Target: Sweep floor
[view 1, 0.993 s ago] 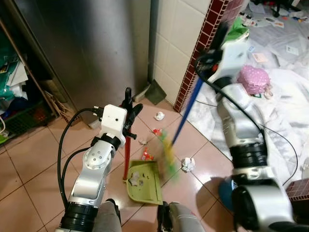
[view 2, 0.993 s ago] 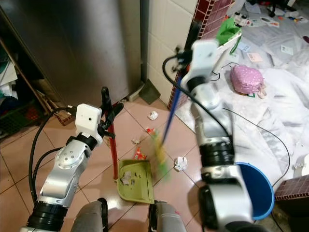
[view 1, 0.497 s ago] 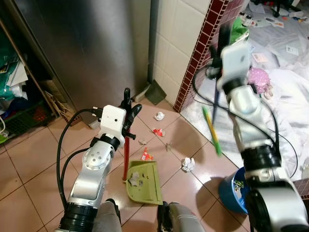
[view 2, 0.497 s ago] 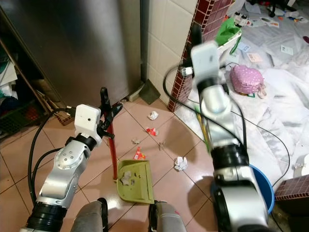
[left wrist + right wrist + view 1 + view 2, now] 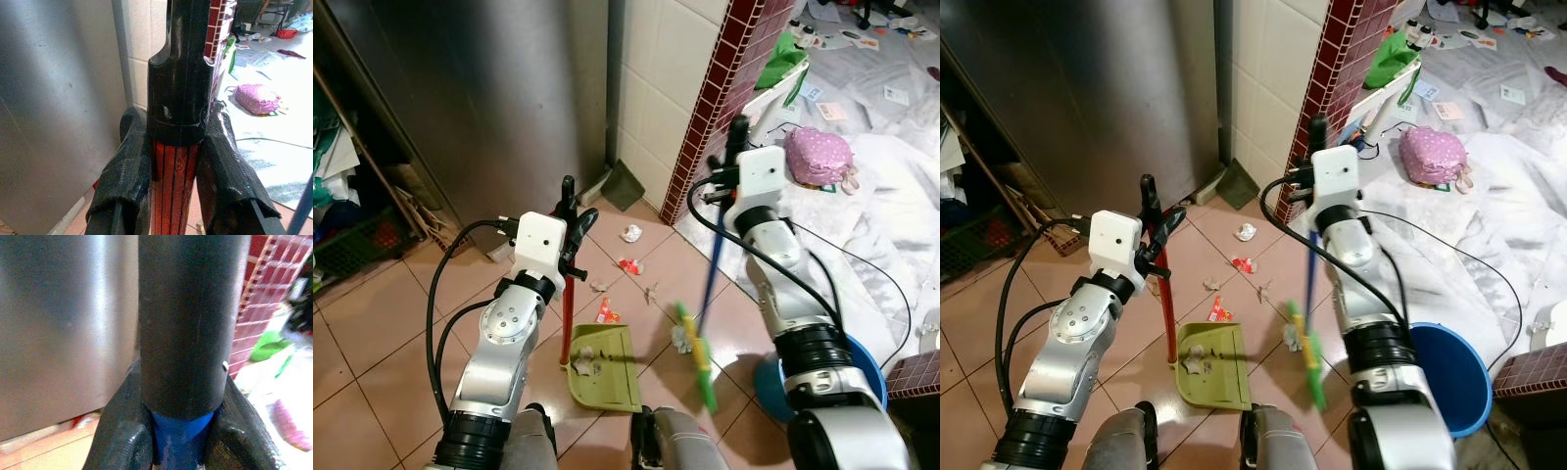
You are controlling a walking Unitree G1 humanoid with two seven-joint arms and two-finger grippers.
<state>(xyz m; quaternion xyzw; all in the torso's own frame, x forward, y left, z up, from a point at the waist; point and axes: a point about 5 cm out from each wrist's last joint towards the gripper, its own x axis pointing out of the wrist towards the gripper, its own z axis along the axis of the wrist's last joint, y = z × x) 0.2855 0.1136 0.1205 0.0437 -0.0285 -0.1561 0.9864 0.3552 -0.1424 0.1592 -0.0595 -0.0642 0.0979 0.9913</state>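
Note:
A green dustpan rests on the pink tiles with crumpled litter in it. Its red handle stands upright, and my left gripper is shut on the handle's black top. My right gripper is shut on the broom's handle. The blue shaft slants down to green bristles, which sit right of the dustpan beside a white paper ball. More litter lies beyond: a paper ball, a red wrapper, a small scrap and a red wrapper at the pan's lip.
A blue bucket stands at my right foot. A steel cabinet and a red-tiled column close off the far side. White sheeting with a pink bag covers the floor to the right. Cluttered shelves stand on the left.
The broom left the dustpan, swung up and to the right, and its bristles are now back down by the paper ball. The left arm and dustpan held still.

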